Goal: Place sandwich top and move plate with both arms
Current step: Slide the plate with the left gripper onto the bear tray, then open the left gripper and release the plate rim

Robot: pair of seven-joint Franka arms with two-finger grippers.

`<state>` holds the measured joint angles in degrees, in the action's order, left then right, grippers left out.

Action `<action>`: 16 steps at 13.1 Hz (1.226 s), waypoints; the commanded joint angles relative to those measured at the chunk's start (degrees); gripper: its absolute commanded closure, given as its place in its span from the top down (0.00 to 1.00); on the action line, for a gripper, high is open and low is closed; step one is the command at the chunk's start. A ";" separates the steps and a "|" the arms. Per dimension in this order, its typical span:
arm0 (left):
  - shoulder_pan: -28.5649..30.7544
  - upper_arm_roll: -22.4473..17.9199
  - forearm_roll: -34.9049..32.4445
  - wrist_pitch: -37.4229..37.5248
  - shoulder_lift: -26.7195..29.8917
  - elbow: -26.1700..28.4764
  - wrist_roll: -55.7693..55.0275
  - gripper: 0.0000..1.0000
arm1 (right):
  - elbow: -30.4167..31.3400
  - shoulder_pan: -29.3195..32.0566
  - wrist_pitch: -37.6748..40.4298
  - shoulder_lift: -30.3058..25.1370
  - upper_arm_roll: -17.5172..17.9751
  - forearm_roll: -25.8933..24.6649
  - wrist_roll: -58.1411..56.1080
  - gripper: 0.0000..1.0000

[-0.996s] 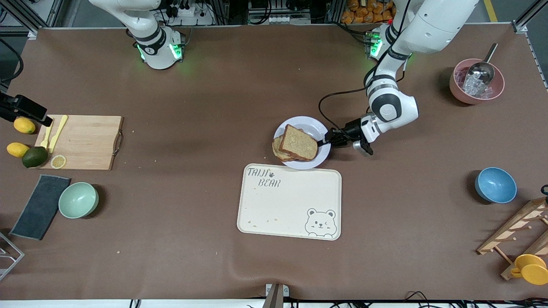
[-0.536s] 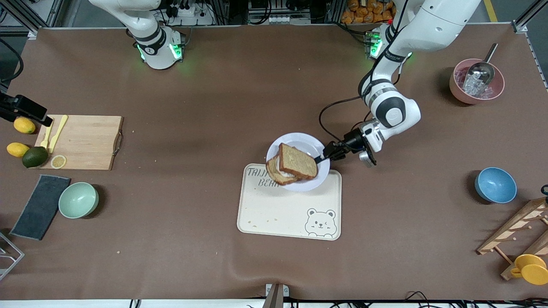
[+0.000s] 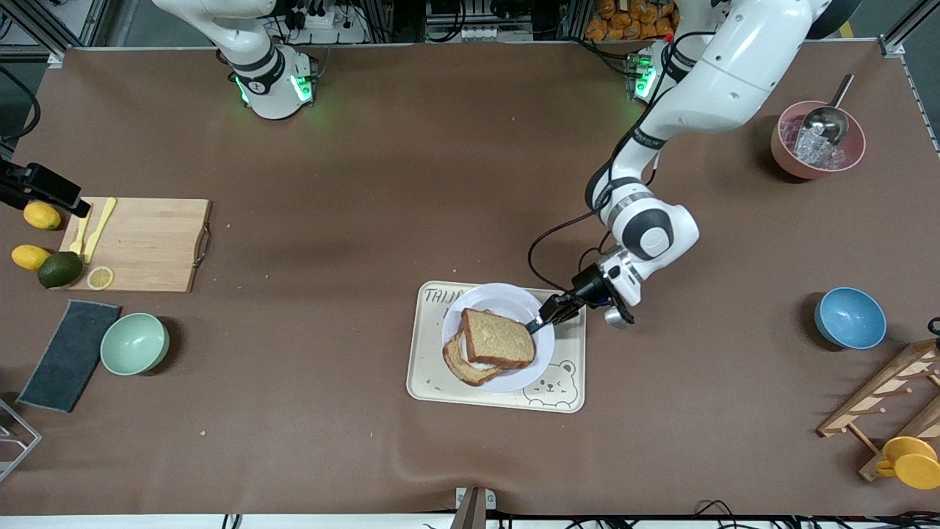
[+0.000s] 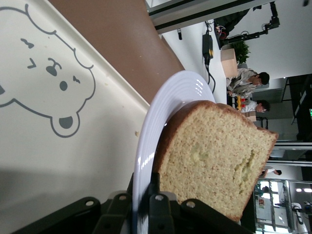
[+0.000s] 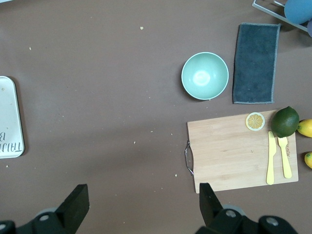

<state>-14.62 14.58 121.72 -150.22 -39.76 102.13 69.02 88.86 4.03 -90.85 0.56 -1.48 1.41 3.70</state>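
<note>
The white plate (image 3: 490,297) is over the cream bear tray (image 3: 433,383), and whether it rests on the tray I cannot tell. My left gripper (image 3: 538,322) is shut on the plate's rim at the side toward the left arm's end of the table. The sandwich top (image 3: 498,338), a brown bread slice, lies on another slice (image 3: 457,361) on the plate. In the left wrist view the plate rim (image 4: 161,126) runs between my left gripper's (image 4: 145,197) fingers, with the sandwich top (image 4: 214,151) beside it and the tray (image 4: 48,146) below. My right gripper (image 5: 142,204) hangs open over bare table.
A cutting board (image 3: 139,242) with lemons, an avocado and yellow cutlery, a mint bowl (image 3: 134,343) and a dark cloth (image 3: 70,354) lie at the right arm's end. At the left arm's end are a blue bowl (image 3: 850,317), a pink bowl with a scoop (image 3: 817,139) and a wooden rack (image 3: 881,404).
My left gripper has carried the plate with the sandwich toward the front camera, from the bare table to over the tray. The right arm has not moved.
</note>
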 commanded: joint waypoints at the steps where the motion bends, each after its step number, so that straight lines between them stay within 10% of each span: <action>1: -1.37 -0.08 1.42 -2.36 -2.16 -2.90 -0.20 0.00 | -1.24 0.71 0.76 0.67 0.42 -0.80 -0.19 1.00; 12: -3.57 -0.43 0.89 -6.05 -4.19 -2.73 1.11 0.05 | -1.06 1.06 0.93 0.85 0.25 -0.45 -0.19 1.00; 13: -3.57 -0.43 0.80 -6.05 -4.10 -2.81 1.11 0.27 | -1.06 1.06 0.93 0.85 0.25 -0.45 -0.19 1.00; 14: -3.66 -0.60 0.54 -6.40 -4.10 -2.90 1.37 0.76 | -1.06 1.06 1.02 0.85 0.25 -0.45 -0.19 1.00; 15: -4.18 -0.60 -1.12 -8.06 -3.84 -2.99 2.25 1.00 | -1.06 1.06 0.93 0.85 0.25 -0.45 -0.10 1.00; 16: -4.01 -0.60 -2.09 -10.42 -3.49 -3.08 2.34 1.00 | -1.06 1.06 0.93 0.85 0.25 -0.45 -0.19 1.00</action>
<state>-17.60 14.49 121.13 -156.82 -43.77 100.12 70.77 88.86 4.07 -90.69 0.84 -1.90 1.41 3.70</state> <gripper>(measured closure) 0.634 0.000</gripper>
